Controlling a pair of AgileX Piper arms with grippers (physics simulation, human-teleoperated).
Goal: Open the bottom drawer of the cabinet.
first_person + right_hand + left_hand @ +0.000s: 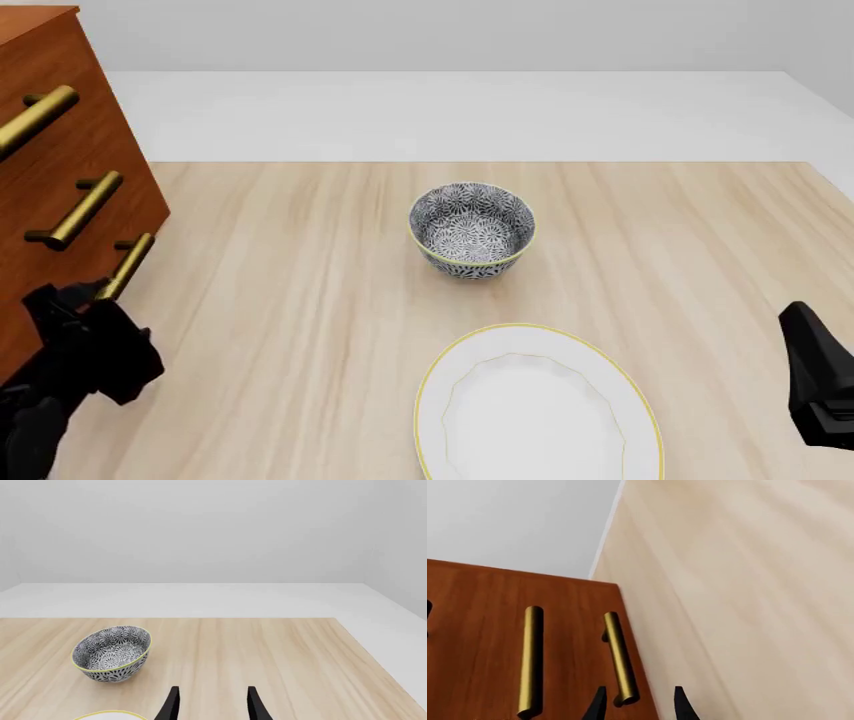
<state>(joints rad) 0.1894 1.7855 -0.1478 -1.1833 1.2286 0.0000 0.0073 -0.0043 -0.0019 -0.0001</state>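
Observation:
The cabinet [54, 150] stands at the table's left edge, reddish-brown with three brass bar handles. The bottom drawer [144, 218] sits flush with the cabinet front, its handle [127, 265] lowest, close to the tabletop. My left gripper [83, 300] is at the near end of that handle. In the left wrist view the left gripper [639, 707] is open, and the end of the bottom handle [620, 657] lies between its fingertips [598, 705]. The middle drawer's handle [530, 660] is beside it. My right gripper [212, 705] is open and empty over the table's near right.
A patterned black-and-white bowl [471, 228] stands mid-table and also shows in the right wrist view [112, 652]. A white plate with a yellow rim [534, 405] lies at the near middle. The right arm [817, 385] is at the near right edge.

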